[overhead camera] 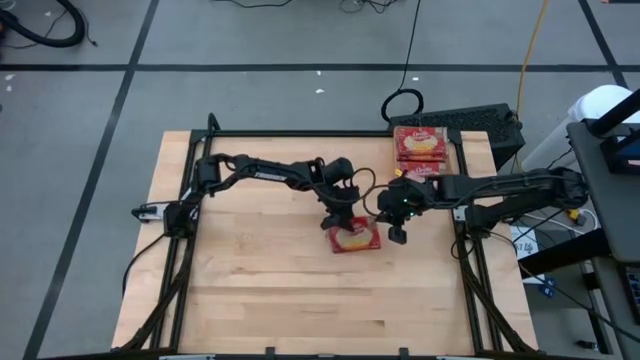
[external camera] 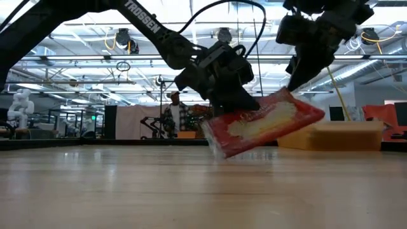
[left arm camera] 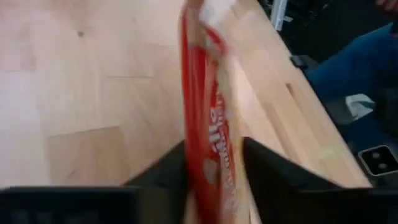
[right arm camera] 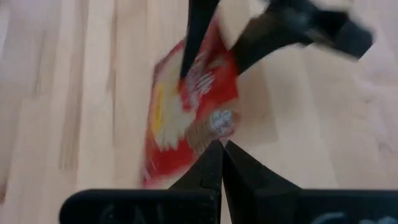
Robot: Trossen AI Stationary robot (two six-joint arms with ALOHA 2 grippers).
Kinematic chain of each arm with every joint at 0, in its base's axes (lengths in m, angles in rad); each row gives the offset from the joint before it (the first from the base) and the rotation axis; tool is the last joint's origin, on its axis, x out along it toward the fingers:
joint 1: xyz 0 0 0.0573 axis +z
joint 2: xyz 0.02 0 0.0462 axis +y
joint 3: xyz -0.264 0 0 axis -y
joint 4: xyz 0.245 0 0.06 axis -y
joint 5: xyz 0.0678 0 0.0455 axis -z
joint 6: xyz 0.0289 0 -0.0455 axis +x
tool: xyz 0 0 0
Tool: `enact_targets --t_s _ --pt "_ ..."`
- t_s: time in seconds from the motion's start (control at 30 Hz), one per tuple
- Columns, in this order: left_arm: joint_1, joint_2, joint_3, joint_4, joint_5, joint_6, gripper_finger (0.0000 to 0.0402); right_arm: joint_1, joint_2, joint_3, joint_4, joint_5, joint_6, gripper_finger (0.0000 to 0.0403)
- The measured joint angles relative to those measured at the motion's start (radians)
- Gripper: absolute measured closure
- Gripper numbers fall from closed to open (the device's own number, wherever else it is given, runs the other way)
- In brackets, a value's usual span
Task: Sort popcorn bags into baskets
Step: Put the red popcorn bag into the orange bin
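One red popcorn bag (overhead camera: 355, 239) with a cream-yellow picture is near the table's middle, tilted in the low view (external camera: 264, 124). My left gripper (overhead camera: 338, 217) comes at it from the left and is shut on it. My right gripper (overhead camera: 397, 230) is just to the bag's right, with its fingers shut (right arm camera: 222, 155) at the bag's right edge. Whether it touches the bag I cannot tell. More red bags lie in the orange basket (overhead camera: 442, 152) at the far right of the table, seen low as an orange bin (external camera: 346, 135). Another bag (overhead camera: 420, 172) lies in the near end of the basket. My left gripper pinches the bag between its two fingers (left arm camera: 168, 171) at one edge (left arm camera: 208, 165), coming from above and slanting down. The bag stands edge-on between the fingers and tilts, its right end (external camera: 305, 108) raised and its lower left corner (external camera: 219, 149) down near the table.
The table's wooden top (overhead camera: 260, 300) is bare on the near and left sides. A dark frame (overhead camera: 300, 134) runs along the table's far and side edges. A person (external camera: 173, 114) stands in the room far behind, and a blue sleeve (left arm camera: 354, 68) shows past the table edge.
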Motion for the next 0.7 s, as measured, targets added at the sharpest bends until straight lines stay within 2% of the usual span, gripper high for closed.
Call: enact_targets --t_s 0.1,0.17,0.23,0.37,0.5,0.7 --pt "-0.003 -0.001 0.000 -0.010 0.013 -0.010 0.0354 -0.007 0.002 0.000 0.016 0.029 0.029 0.0403" --pt "0.000 -0.009 0.000 -0.033 0.013 -0.049 0.0381 -0.013 -0.005 0.000 0.030 0.031 0.050 0.0403" --pt "0.003 -0.027 0.000 -0.073 0.000 -0.071 0.0380 -0.014 -0.017 0.000 0.027 0.034 0.074 0.0403" --pt "0.002 -0.107 -0.001 -0.153 -0.064 -0.016 0.0384 -0.014 -0.040 0.000 0.041 0.026 0.149 0.0403" --pt "-0.009 -0.190 0.001 -0.229 -0.179 0.021 0.0384 -0.014 -0.066 0.000 0.067 0.029 0.274 0.0396" --pt "-0.030 -0.293 0.001 -0.325 -0.396 0.041 0.0384 -0.024 -0.097 0.000 0.150 0.028 0.430 0.0338"
